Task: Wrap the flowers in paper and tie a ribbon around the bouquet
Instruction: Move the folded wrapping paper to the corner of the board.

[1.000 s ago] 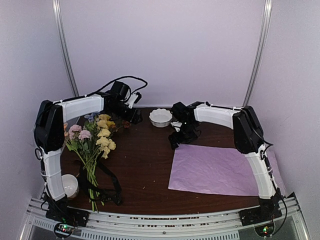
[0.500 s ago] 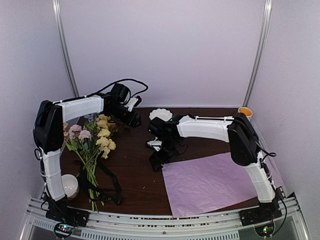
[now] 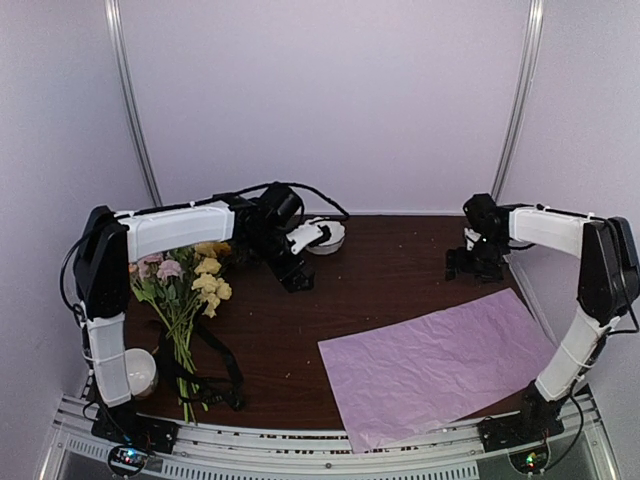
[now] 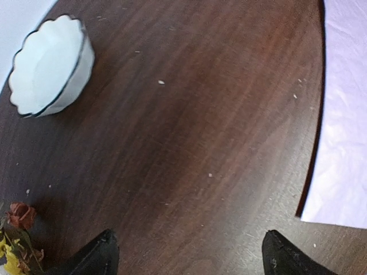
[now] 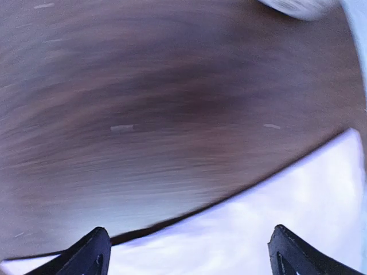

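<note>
- Thin tissue paper sheet, lilac-purple: flat on dark brown wooden table, lower right of top view.
- Narrow floppy black ribbon: looped at lower left, by the stem ends.
- Small round white cup: lower left corner.
- Green-stemmed flowers, yellow and pink blooms: lying at left, unwrapped, well apart from paper.
- Left pincer: fingers apart, empty, over bare table at centre.
- Right pincer: fingers apart, empty, near paper's far edge.
- White scalloped bowl: upper centre.

Flowers left, ribbon at stems; paper right.
</note>
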Controlling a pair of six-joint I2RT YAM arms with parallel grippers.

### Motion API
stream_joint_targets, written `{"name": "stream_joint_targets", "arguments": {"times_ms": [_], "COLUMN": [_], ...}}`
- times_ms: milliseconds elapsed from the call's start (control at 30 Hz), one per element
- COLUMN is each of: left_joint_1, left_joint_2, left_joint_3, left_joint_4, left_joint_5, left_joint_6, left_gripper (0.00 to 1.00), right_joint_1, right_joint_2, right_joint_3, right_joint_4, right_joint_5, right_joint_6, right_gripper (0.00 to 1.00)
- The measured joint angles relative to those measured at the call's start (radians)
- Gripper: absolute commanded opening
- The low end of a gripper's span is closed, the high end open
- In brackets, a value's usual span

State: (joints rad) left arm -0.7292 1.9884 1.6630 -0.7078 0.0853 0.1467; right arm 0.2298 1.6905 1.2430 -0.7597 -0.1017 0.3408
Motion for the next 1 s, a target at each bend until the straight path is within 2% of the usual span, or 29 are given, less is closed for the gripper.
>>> {"name": "stream_joint_targets", "arguments": {"times_ms": [100, 167, 400, 533, 833, 1000], "left_joint_1": [-0.056, -0.092, -0.188, -0.202, -0.197, -0.192], "left_joint_2": [0.045, 0.085, 0.119, 0.118, 0.118, 0.118], "left_joint_3": [0.055, 0.093, 0.064, 0.027, -0.006, -0.006], "left_joint_4": [-0.065, -0.108, -0.212, -0.202, -0.188, -0.180], "left_joint_5": [0.005, 0.006, -0.011, -0.008, -0.005, -0.005], "left_joint_6": [0.075, 0.120, 0.231, 0.269, 0.286, 0.285], "left_gripper": [0.91, 0.91, 0.89, 0.88, 0.87, 0.86], "right_joint_1": [-0.114, -0.166, -0.326, -0.352, -0.424, -0.424], "right_joint_2": [0.027, 0.065, 0.314, 0.397, 0.422, 0.423], "right_joint_3": [-0.032, -0.009, 0.224, 0.313, 0.352, 0.342], "right_joint_4": [-0.031, -0.045, -0.109, -0.154, -0.240, -0.312], "right_joint_5": [0.118, 0.145, 0.182, 0.220, 0.163, 0.025], "right_joint_6": [0.006, 0.005, 0.007, 0.003, -0.055, -0.117], "right_gripper": [1.00, 1.00, 1.00, 1.00, 1.00, 1.00]}}
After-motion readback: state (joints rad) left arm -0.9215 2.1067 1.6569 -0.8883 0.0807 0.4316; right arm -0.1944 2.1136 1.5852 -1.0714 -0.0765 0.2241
